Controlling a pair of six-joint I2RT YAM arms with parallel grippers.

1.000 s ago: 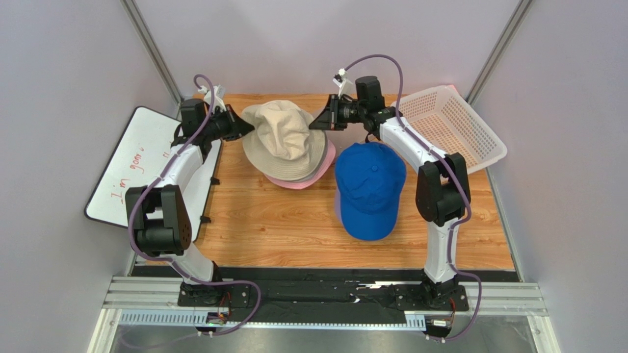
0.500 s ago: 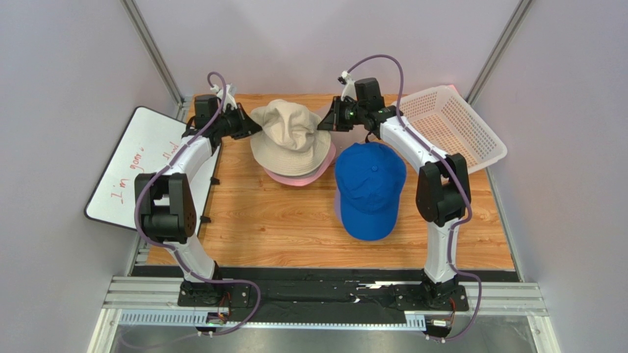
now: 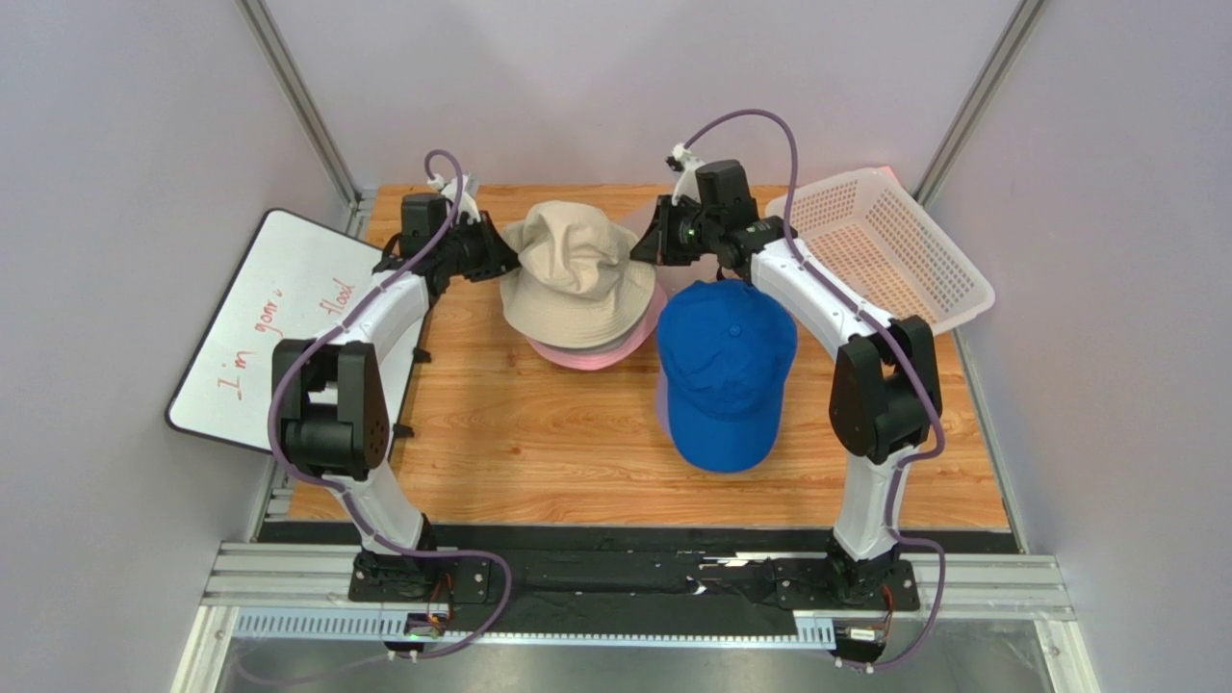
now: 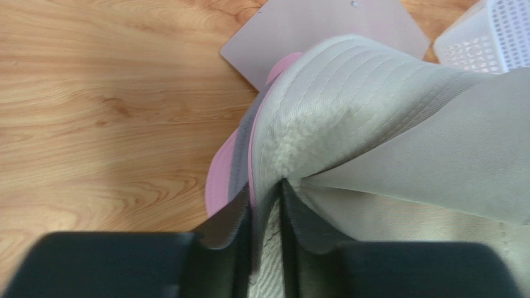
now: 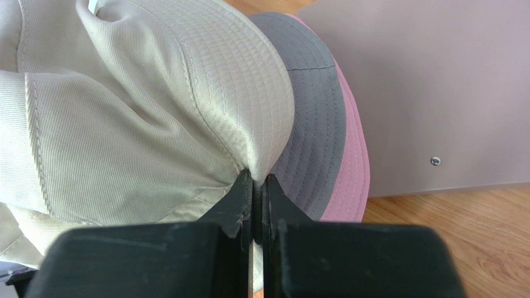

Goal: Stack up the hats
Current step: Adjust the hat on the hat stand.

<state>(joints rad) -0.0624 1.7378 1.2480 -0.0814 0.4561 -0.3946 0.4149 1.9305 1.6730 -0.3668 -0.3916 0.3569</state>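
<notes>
Pinching the brim of the beige bucket hat (image 3: 579,275) from both sides, the two arms hold it at the far end of the wooden table (image 3: 535,448). The left gripper (image 4: 266,205) has its two fingers very close together, and the left edge of the brim is squeezed between them. The right gripper (image 5: 256,186) is closed tight on the right edge of the brim, and the cloth folds into a little peak where the fingers bite it. The top of the beige hat is crumpled and dented. Under it lies a grey bucket hat (image 5: 311,124), and under that a pink bucket hat (image 3: 586,354); their brims peek out on the near and right sides. I cannot tell if the beige hat rests fully on the grey one. A blue baseball cap (image 3: 723,368) lies on the table just beside the pile on the right, with its peak toward the near edge. A white mesh basket (image 3: 897,260) sits tilted at the far right corner. A whiteboard (image 3: 275,318) with red writing lies at the left side of the table.
</notes>
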